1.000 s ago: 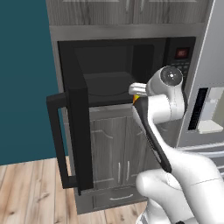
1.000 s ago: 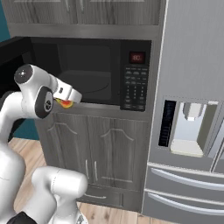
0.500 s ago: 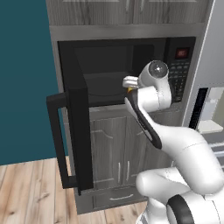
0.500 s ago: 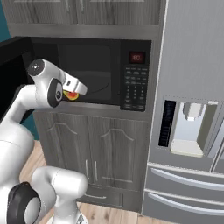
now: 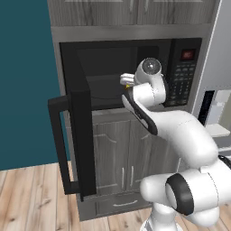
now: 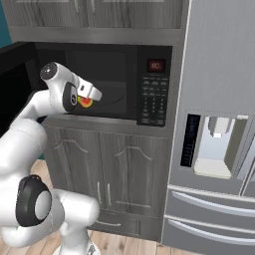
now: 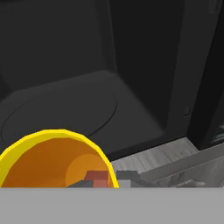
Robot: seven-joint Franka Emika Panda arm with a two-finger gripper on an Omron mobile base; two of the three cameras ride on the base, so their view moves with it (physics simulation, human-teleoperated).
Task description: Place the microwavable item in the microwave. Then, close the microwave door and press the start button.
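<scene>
The gripper (image 6: 87,101) pinches the cup (image 7: 54,159) at the microwave (image 5: 108,76) mouth; released early, it could fall off the edge.

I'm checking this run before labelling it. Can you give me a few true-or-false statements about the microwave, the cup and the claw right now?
1. The microwave door stands open. True.
2. The yellow cup sits on the microwave floor, free of the claw. False: the shut claw holds it at the opening.
3. The keypad is on the microwave's right side. True.
4. The cup is filled to the brim with liquid. False: its orange inside looks empty.
</scene>
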